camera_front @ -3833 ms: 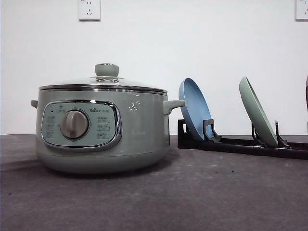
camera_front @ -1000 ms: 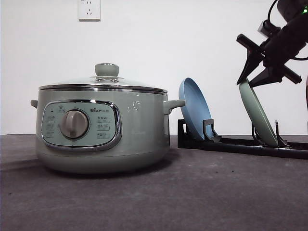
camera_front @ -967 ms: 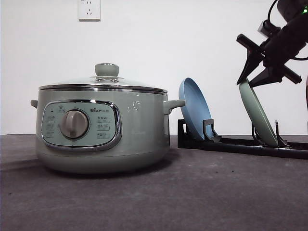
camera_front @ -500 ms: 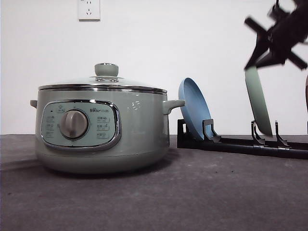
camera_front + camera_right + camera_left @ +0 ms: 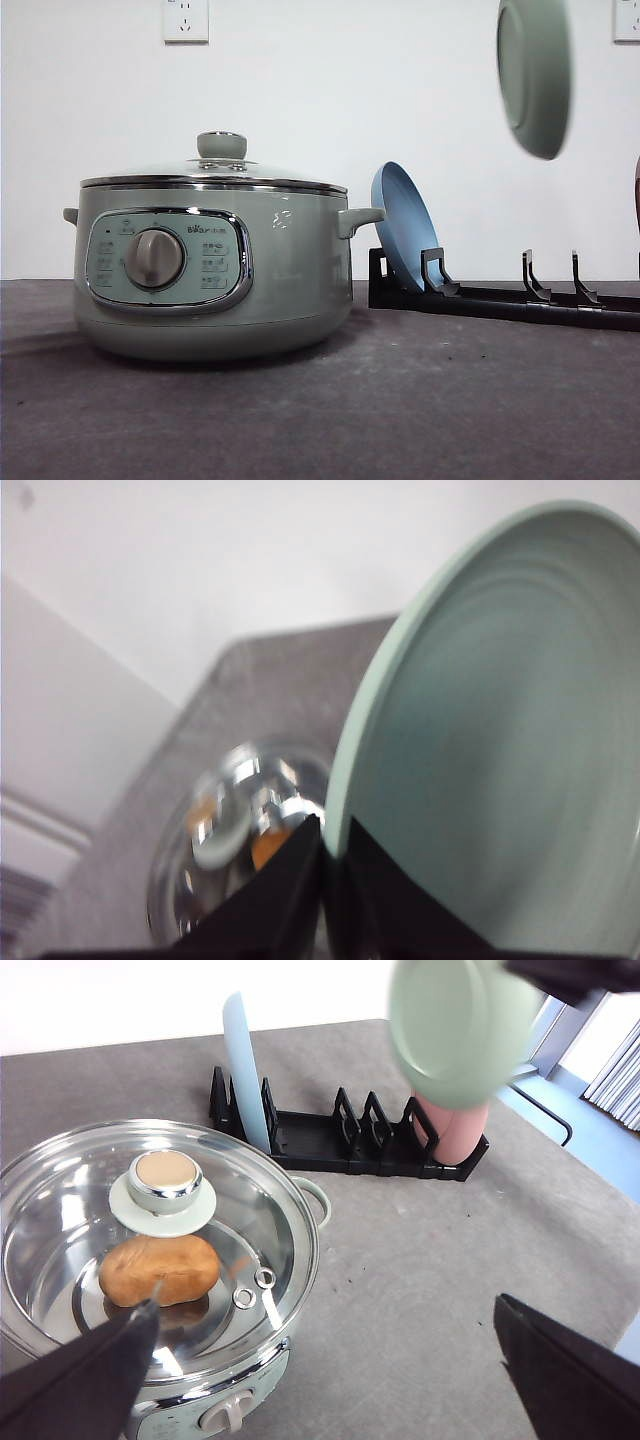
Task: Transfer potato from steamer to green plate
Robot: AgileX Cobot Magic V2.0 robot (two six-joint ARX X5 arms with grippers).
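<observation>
Your right gripper pinches the green plate by its rim, apparently to free it high above the rack, your left gripper's fingers spread over the lidded steamer holding the potato.

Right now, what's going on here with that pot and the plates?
The right gripper has its fingers pinched on the rim of the wide pale mint-green plate, holding it in the air above the black dish rack. The small blue plate stands in the rack. The orange-brown potato lies inside the sage-green steamer, under its closed glass lid.
</observation>
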